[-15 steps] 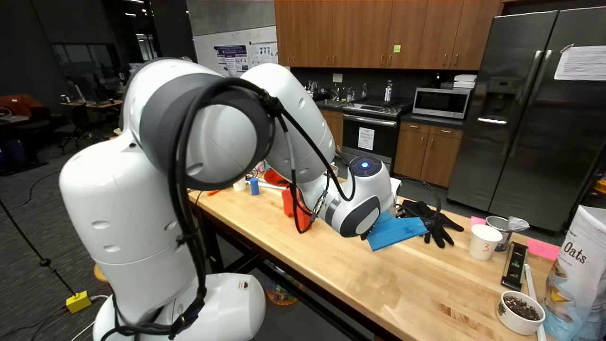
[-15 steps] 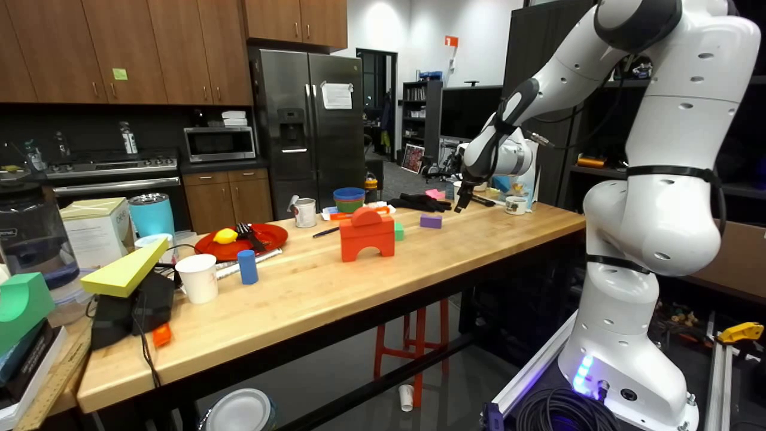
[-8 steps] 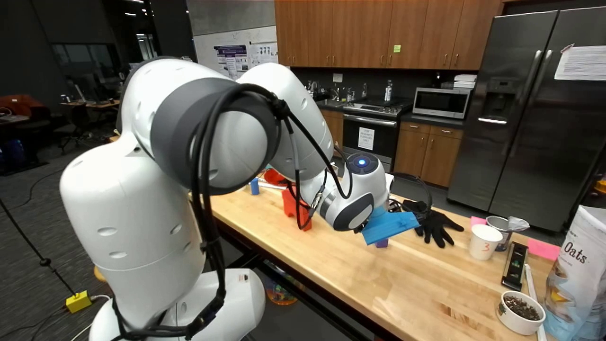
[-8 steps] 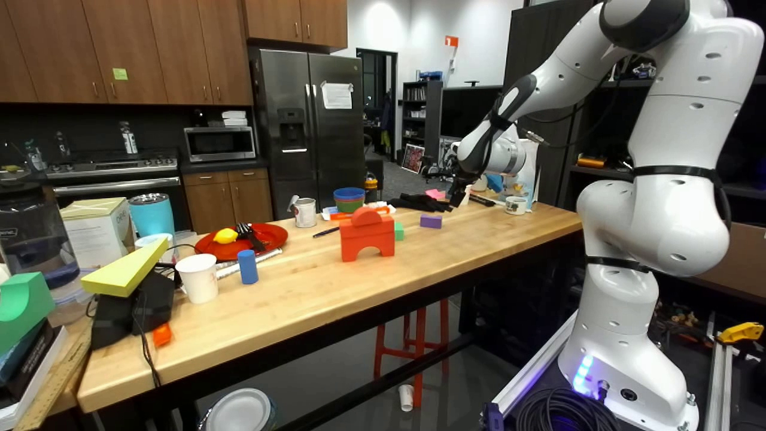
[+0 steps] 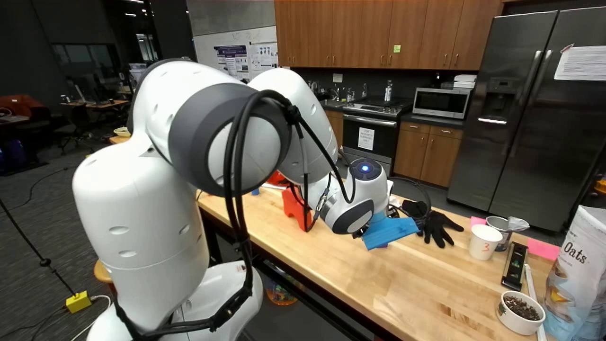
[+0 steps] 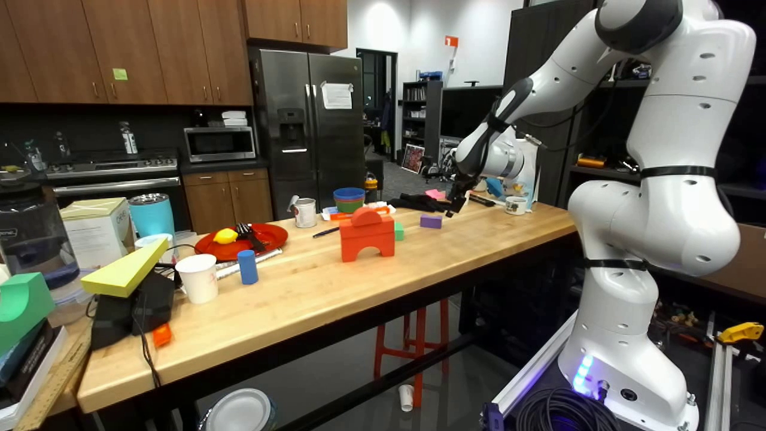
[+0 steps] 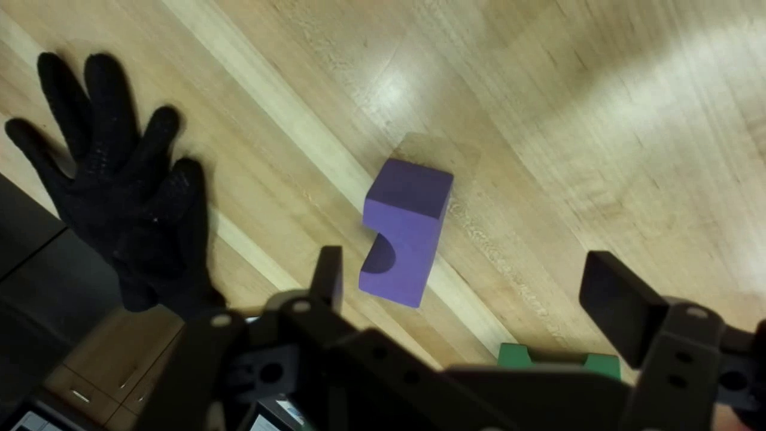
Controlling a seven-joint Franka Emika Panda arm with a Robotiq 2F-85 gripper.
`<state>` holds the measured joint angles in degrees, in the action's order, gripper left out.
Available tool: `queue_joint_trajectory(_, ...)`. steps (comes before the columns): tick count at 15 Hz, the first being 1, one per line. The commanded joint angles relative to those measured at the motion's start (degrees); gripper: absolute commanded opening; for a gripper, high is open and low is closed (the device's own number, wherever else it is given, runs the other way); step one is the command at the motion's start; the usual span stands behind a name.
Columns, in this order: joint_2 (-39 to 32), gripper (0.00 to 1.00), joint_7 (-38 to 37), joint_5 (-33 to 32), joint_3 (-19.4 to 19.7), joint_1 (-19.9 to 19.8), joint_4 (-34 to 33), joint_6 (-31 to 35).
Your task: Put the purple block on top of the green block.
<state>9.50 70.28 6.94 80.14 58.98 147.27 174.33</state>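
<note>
At left, brown wooden cabinets point(image 6: 170, 54), then a dark metal refrigerator point(image 6: 326, 137). On the table point(image 6: 299, 281), smooth strip-grained wood: a dome-topped red arch point(image 6: 366, 233); the green block point(image 6: 399, 231), partly hidden behind it; the purple block point(image 6: 431, 221), lying apart, with a rounded notch; lastly the gripper point(image 7: 464, 278) above, jaws spread wide, holding nothing.

In the wrist view, the gripper point(image 7: 470, 284) covers most of the green block point(image 7: 513, 355), leaving two bits showing, and its base runs off the lower edge. In an exterior view, a blue piece point(image 5: 389, 231) at the gripper hides much of it and nearly all the purple block point(image 5: 382, 246). In an exterior view, an orange-red block point(image 6: 367, 234) apart from the gripper masks part of the green block.
</note>
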Motion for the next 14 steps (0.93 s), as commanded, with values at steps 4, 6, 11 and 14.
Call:
queue_joint_trajectory(4, 3.3, 1.00, 4.3, -0.4, 14.7, 14.1, -3.6, 0.3)
queue_joint_trajectory(6, 4.6, 1.00, 5.1, -1.5, 19.4, 18.7, -4.9, 0.5)
queue_joint_trajectory(11, 9.0, 1.00, 6.8, -5.9, 31.0, 30.0, -9.1, 0.9)
queue_joint_trajectory(14, 13.2, 1.00, 7.2, -7.8, 34.5, 33.8, -11.9, -1.2)
